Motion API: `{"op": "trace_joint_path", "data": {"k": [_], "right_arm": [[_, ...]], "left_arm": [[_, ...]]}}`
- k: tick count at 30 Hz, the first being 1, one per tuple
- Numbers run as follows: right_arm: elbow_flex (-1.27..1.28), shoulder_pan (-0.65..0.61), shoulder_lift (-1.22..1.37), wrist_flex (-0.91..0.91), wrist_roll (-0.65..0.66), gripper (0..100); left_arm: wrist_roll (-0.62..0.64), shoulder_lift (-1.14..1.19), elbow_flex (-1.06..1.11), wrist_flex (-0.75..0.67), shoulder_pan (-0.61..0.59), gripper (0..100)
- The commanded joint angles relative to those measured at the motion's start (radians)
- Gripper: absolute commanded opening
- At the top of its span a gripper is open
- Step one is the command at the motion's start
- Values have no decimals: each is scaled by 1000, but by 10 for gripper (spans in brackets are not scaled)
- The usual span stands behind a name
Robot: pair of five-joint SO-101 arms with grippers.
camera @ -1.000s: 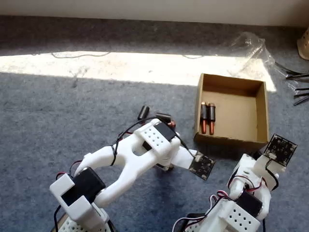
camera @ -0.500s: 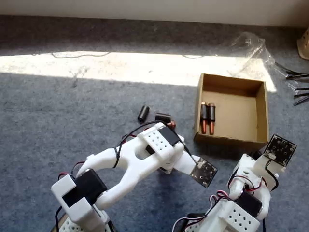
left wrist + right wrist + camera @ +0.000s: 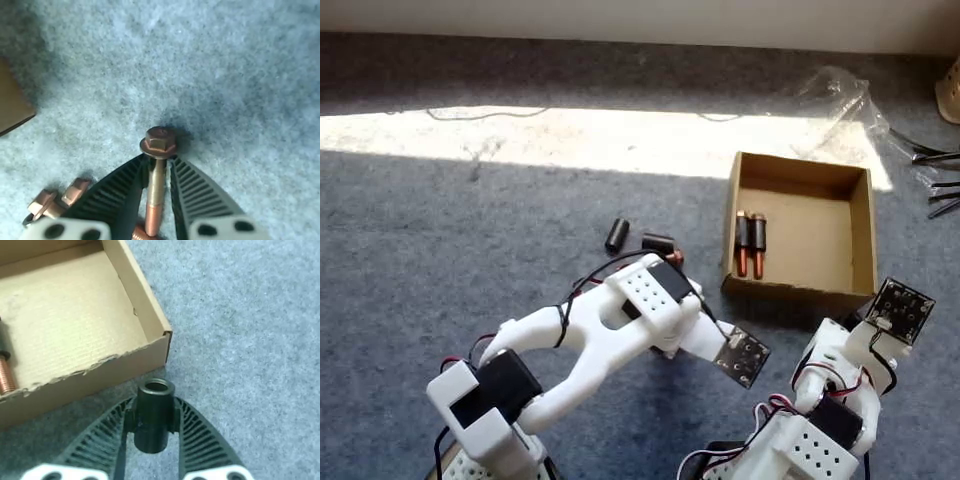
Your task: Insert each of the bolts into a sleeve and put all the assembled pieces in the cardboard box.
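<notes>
Mating step, I'd say: left claw [image 3: 157, 160] is closing on a bolt [image 3: 160, 142], right claw [image 3: 153, 402] grips a sleeve [image 3: 152, 425] just beside the box [image 3: 137, 295]. Next, bolt tip needs lining up with the bore.

Both arms are white plastic shells with black motor blocks. The left arm [image 3: 610, 325] and right arm [image 3: 820, 425] carry dotted hole grids, thin black and red cables [image 3: 582, 275] and a square black board [image 3: 740, 357] at each wrist. The left pincer [image 3: 157, 161] and right pincer [image 3: 153, 402] have black ribbed fingers [image 3: 195, 190] on white bases with round holes.
</notes>
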Motion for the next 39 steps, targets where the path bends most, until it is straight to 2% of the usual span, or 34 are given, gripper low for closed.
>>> {"op": "trace_joint_path", "data": {"k": [1, 11, 13, 22, 25, 30, 35, 37, 39], "right_arm": [[-13, 10, -8, -36, -6, 4], [-13, 10, -8, -36, -6, 4], [-13, 10, -8, -36, -6, 4], [-13, 10, -8, -36, -6, 4], [-13, 10, -8, -36, -6, 4], [-13, 10, -8, -36, -6, 4], [-13, 10, -8, -36, -6, 4], [-13, 10, -8, -36, -6, 4], [-13, 10, -8, -36, -6, 4]], "left_arm": [[-15, -4, 15, -12, -8, 53], [-8, -15, 13, -9, -13, 10], [32, -13, -4, -9, -13, 9], [376, -8, -87, -14, -15, 9], [494, -8, -85, -58, -28, 10], [836, -7, -84, -169, -96, 10], [1195, -5, -84, -201, -159, 11], [1247, -5, -82, -199, -168, 11], [1247, -4, -77, -199, -173, 11]]}}
